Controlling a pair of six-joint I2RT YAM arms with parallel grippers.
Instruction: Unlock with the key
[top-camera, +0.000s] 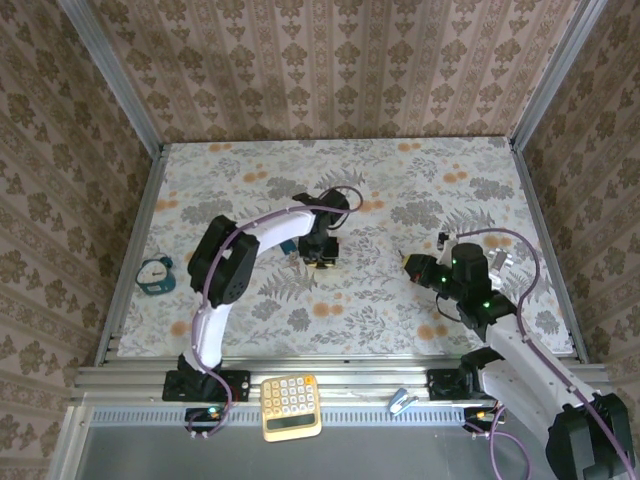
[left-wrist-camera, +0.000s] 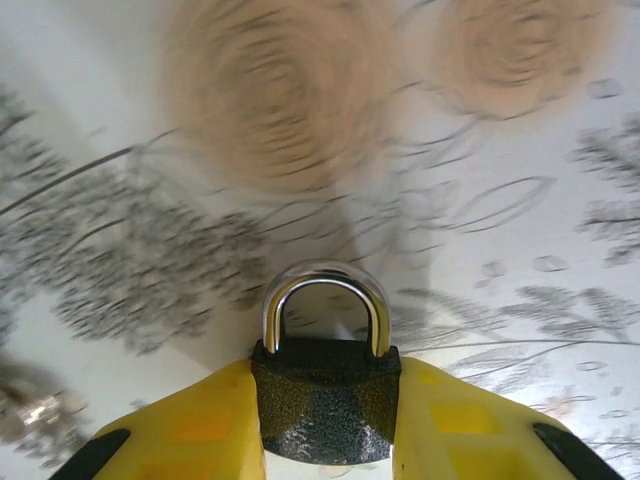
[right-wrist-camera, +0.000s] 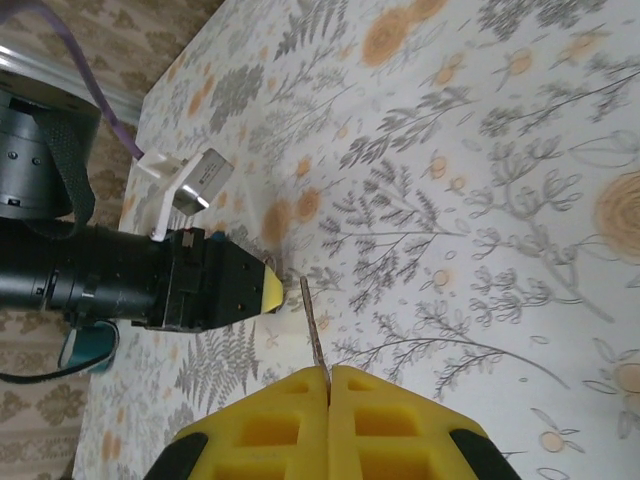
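— Padlock (left-wrist-camera: 325, 410) first, on our left. The left pincer (left-wrist-camera: 325, 385) has its yellow pads (left-wrist-camera: 190, 435) pressed against both sides of the dark body. We call that a narrow grip. The shackle (left-wrist-camera: 325, 295) points away from the wrist and is closed.

— And further right?

— The right pincer (right-wrist-camera: 329, 374) is clamped fully together on the key (right-wrist-camera: 312, 318). The thin blade sticks out past the pads and the head is buried between them. From above, we see the two pincers near each other but apart, over the middle of the table (top-camera: 420, 190).

— So which step are we at?

— We judge that both things are in hand and the blade is not yet in the lock. Next we would bring the blade to the keyhole, which we cannot see from any view. It has to line up squarely before pushing and turning, with the left grip holding firm.

— Any writing?

— None we can read. The lock body shows a speckled finish and no brand. The keys on the calculator (top-camera: 291, 406) at the near edge are too small to read.
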